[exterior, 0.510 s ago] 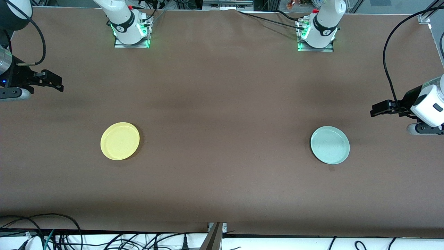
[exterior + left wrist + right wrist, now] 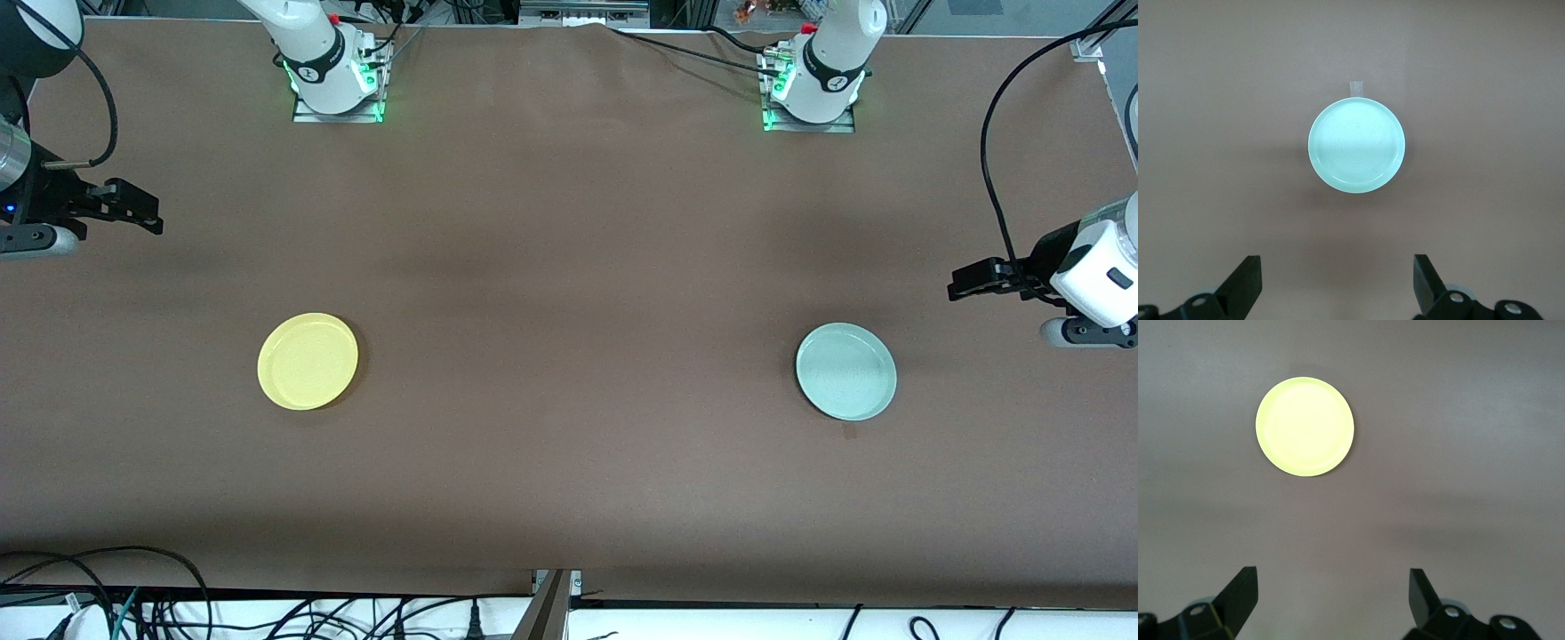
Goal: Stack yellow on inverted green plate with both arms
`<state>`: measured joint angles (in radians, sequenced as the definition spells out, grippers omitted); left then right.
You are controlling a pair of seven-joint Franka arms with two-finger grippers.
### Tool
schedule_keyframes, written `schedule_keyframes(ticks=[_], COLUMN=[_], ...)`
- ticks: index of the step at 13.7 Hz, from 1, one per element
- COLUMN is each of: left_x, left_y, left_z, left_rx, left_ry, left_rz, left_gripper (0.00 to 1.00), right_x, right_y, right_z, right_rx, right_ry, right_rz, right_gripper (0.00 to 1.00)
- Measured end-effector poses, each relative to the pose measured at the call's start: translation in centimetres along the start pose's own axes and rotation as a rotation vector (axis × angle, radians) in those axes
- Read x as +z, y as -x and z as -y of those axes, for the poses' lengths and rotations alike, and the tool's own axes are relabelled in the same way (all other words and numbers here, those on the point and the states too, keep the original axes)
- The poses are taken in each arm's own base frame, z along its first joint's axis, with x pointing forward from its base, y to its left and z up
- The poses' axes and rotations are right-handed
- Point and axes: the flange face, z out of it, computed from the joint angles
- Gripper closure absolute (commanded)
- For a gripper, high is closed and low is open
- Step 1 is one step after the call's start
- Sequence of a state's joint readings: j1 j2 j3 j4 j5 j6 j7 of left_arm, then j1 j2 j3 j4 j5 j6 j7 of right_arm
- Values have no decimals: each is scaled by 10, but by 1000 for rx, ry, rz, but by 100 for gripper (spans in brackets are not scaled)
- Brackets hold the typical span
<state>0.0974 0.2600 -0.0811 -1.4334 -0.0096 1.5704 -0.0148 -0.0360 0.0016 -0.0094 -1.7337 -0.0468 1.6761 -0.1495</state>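
While both plates sat untouched on the bench [image 2: 569, 267], my left hand [image 2: 965, 283] and right hand [image 2: 147, 213] hung empty, fingers apart, needing a low rim approach on the green plate [image 2: 845, 371] before yellow [image 2: 308, 361].

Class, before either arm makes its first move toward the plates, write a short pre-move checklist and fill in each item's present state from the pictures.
1. Left gripper open, over the table's left-arm end: ok.
2. Right gripper open, over the right-arm end: ok.
3. Green plate lying free, nothing touching it: ok.
4. Green plate turned upside down: not ok, it appears rim up.
5. Yellow plate lying free, rim up: ok.
6. Yellow plate on green plate: not ok, they lie apart.
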Motion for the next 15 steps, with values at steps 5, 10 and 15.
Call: schedule_keyframes(ticks=[5,10,15], left_x=[17,72,125], left_y=[-10,-40,-71], left_z=[1,10,15], left_rx=[0,-12,-7], left_ry=[3,6,12], left_rz=[25,61,38], left_gripper=[0,0,0], right_x=[0,0,0], right_y=[0,0,0], right_z=[0,0,0], right_rx=[0,0,1], right_ry=[0,0,0], right_rz=[0,0,0], right_gripper=[0,0,0])
